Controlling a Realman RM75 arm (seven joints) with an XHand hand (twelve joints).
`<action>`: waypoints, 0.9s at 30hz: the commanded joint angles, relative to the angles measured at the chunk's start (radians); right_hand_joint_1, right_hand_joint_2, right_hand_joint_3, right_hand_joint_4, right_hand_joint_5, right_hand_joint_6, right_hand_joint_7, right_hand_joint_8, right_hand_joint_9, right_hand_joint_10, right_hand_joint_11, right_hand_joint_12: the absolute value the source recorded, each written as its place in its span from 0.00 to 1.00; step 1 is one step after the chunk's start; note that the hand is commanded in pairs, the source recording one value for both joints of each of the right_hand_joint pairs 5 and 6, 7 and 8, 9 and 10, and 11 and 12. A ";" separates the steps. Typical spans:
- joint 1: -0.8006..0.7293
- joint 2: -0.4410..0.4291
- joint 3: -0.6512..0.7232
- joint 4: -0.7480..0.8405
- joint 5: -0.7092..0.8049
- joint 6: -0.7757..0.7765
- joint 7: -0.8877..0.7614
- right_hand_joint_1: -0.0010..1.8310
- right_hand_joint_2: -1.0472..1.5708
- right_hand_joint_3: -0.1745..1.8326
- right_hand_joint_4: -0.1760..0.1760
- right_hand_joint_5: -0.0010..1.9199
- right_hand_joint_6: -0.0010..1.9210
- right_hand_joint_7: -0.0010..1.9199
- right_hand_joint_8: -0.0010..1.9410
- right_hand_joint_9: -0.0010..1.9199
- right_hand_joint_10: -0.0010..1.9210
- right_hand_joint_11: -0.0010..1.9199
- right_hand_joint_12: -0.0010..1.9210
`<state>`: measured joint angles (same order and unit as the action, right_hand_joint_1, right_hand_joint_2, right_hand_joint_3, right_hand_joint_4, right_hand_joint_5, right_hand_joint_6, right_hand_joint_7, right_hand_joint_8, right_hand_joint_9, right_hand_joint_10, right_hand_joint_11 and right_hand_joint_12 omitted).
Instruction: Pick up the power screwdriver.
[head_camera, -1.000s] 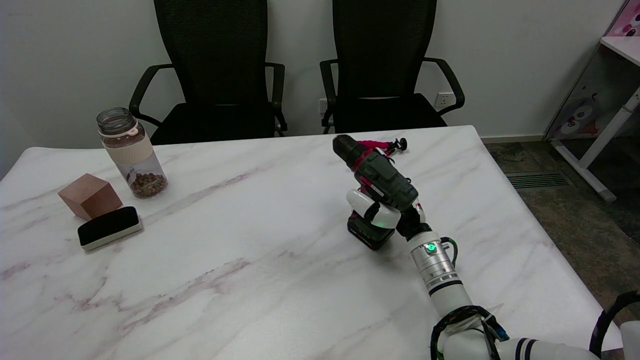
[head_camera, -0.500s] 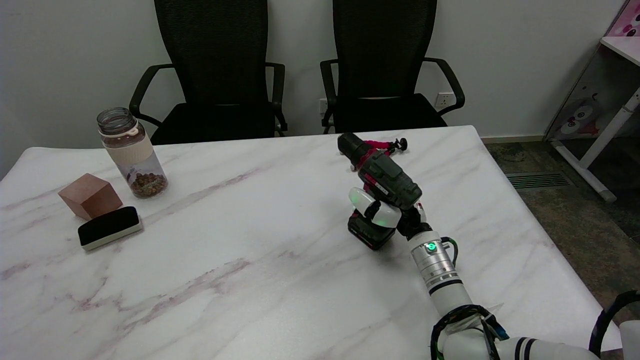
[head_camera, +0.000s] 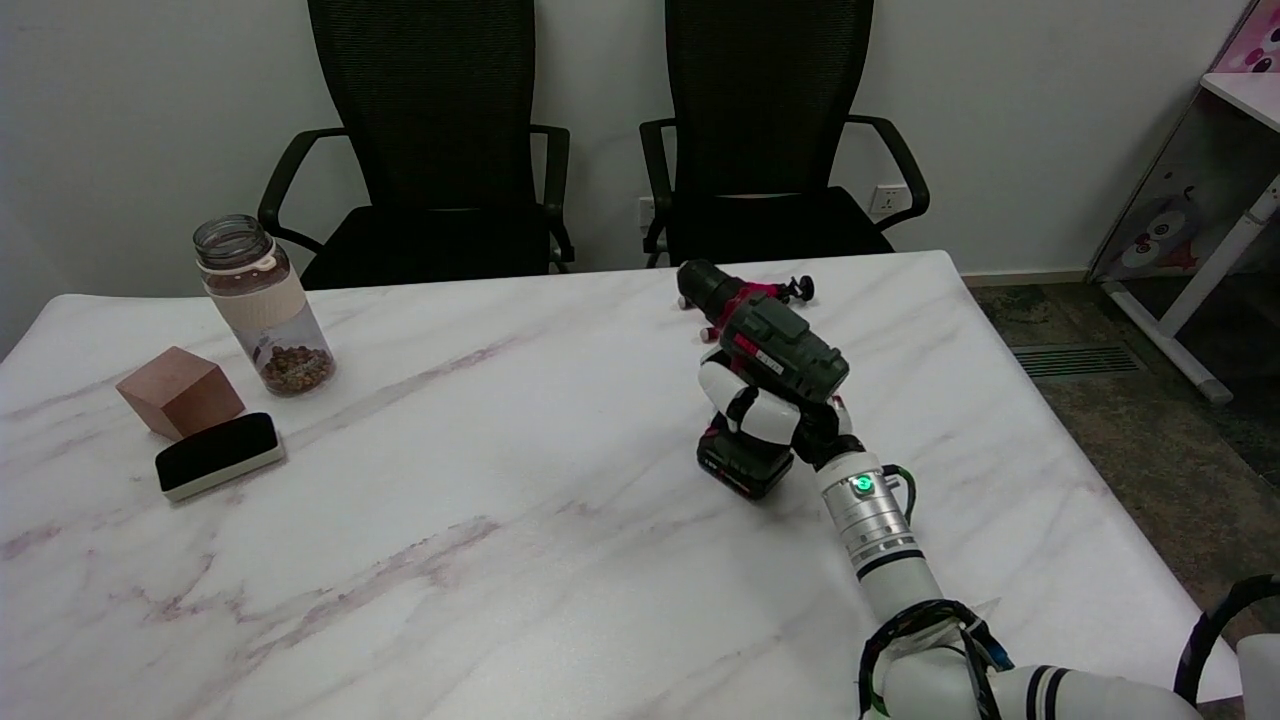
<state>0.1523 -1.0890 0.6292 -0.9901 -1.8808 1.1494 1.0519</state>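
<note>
The power screwdriver (head_camera: 770, 345) is dark green and black with red trim, standing right of the table's middle with its chuck pointing toward the far edge. My right hand (head_camera: 765, 412) grips its handle from the near side, white fingers wrapped around it below the body. The battery base (head_camera: 742, 467) sits just at or above the marble top; whether it touches the table I cannot tell. The palm and the handle itself are mostly hidden by the tool and the fingers.
A small red-and-black tripod (head_camera: 785, 291) lies just behind the screwdriver. At the far left stand a glass jar (head_camera: 262, 305) with brown contents, a wooden block (head_camera: 180, 391) and a black-and-white eraser (head_camera: 218, 455). Two black office chairs (head_camera: 770, 130) stand beyond the table.
The hand and screwdriver are in nearly the same place, but the tool has turned slightly more upright. The fingers now wrap closer around the handle.
</note>
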 joint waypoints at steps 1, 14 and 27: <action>0.032 0.006 0.006 -0.028 -0.002 0.012 0.018 0.50 0.66 0.47 0.39 0.53 0.53 0.53 0.52 0.94 0.94 1.00 1.00; 0.062 0.013 0.006 -0.049 -0.008 0.003 0.079 0.45 0.70 0.49 1.00 0.97 0.97 0.97 0.96 1.00 1.00 1.00 1.00; 0.103 0.048 -0.003 -0.101 -0.010 0.000 0.079 0.45 0.70 0.49 1.00 1.00 1.00 1.00 0.99 1.00 1.00 1.00 1.00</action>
<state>0.2107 -1.0728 0.6332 -1.0380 -1.8871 1.1529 1.1164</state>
